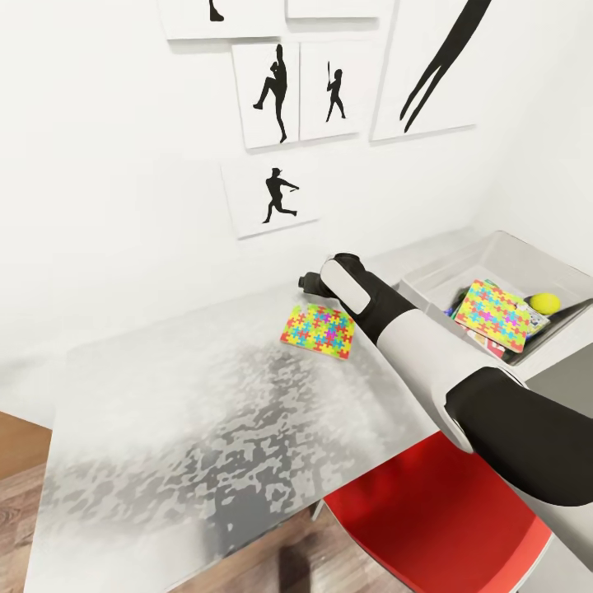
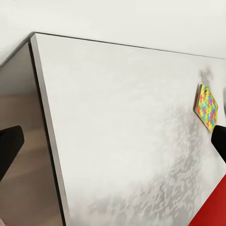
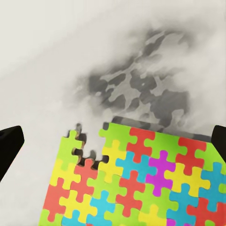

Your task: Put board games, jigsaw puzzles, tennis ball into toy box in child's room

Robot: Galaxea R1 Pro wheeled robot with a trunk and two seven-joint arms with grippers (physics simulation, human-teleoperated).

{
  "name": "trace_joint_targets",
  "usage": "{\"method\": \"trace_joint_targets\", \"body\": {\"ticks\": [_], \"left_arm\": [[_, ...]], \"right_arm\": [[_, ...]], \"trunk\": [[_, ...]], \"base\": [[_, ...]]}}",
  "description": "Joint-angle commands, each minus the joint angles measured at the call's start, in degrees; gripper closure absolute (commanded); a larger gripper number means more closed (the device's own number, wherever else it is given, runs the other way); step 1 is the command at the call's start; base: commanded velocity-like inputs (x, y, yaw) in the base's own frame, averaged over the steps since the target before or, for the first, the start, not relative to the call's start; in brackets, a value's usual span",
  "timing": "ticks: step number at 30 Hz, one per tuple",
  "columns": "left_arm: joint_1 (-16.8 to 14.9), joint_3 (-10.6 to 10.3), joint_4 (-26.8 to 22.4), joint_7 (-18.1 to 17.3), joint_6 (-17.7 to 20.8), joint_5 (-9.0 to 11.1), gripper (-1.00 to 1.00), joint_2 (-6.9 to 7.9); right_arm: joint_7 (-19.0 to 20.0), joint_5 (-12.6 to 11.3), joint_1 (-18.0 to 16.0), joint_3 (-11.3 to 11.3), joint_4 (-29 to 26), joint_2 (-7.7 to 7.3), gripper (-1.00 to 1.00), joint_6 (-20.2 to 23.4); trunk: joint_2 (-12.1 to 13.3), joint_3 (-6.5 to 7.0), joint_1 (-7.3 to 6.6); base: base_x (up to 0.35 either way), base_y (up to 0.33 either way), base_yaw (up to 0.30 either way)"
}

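One jigsaw puzzle [image 1: 317, 331] lies flat on the pale table [image 1: 165, 395], near the wall. My right gripper [image 3: 113, 141] hangs open just above it, its black fingers [image 3: 9, 143] spread wide to either side of the puzzle [image 3: 141, 183]. In the head view the right arm reaches over the puzzle's far edge and mostly hides the gripper [image 1: 310, 282]. The grey toy box [image 1: 511, 247] stands at the right. It holds a second jigsaw puzzle [image 1: 494, 315], the tennis ball [image 1: 543, 302] and board games [image 1: 487, 343] whose edges peek out beneath. My left gripper [image 2: 115, 141] is open, facing the table's left part.
A red chair seat [image 1: 436, 511] sits under the table's front edge, below my right arm. Black silhouette pictures [image 1: 276, 91] hang on the white wall behind the table. Wood floor [image 1: 21, 478] shows past the table's left end.
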Motion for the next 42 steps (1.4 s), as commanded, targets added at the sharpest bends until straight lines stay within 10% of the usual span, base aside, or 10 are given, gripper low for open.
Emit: {"method": "trace_joint_targets", "body": {"ticks": [1,42], "left_arm": [[-0.08,-0.12,0.02,-0.19,0.6,0.09,-1.0,0.03],[-0.08,-0.29,0.1,-0.16,0.51,0.0,-1.0,2.23]], "right_arm": [[-0.41,-0.32,-0.06,0.18,-0.01,0.0,-1.0,0.1],[-1.08,-0.39,-0.07,0.15,-0.12,0.0,-1.0,-2.25]], "trunk": [[-0.04,-0.05,0.01],[-0.04,-0.21,0.01]], "base": [[0.0,0.0,0.0],[0.0,0.0,0.0]]}}
